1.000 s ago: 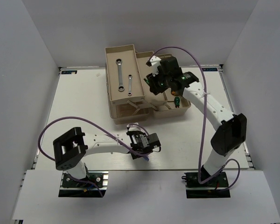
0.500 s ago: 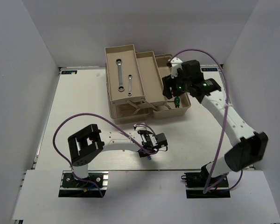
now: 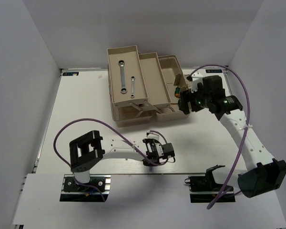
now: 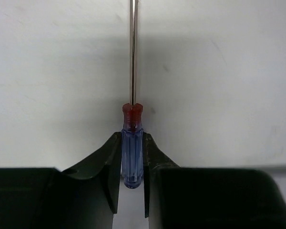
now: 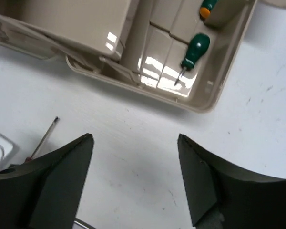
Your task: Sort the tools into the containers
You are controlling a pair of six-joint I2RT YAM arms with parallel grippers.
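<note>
Near the front edge of the table (image 3: 86, 105), the left pincer (image 4: 132, 143) grips a thin screwdriver (image 4: 132, 114) by its blue handle. Further back, the right pincer (image 5: 136, 143) hangs spread wide over the table just beside the toolbox (image 5: 229, 71), where a green screwdriver (image 5: 196, 50) lies in the bottom. Farthest off, a long wrench (image 3: 122, 76) and a short wrench (image 3: 133, 87) lie in the left tray (image 3: 113, 81).

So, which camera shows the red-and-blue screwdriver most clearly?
The left wrist view: the red-and-blue screwdriver fills the centre, its blue handle clamped in the left gripper. The right wrist view shows only its thin shaft, far left. In the top external view only the end of its handle shows below the gripper.
</note>
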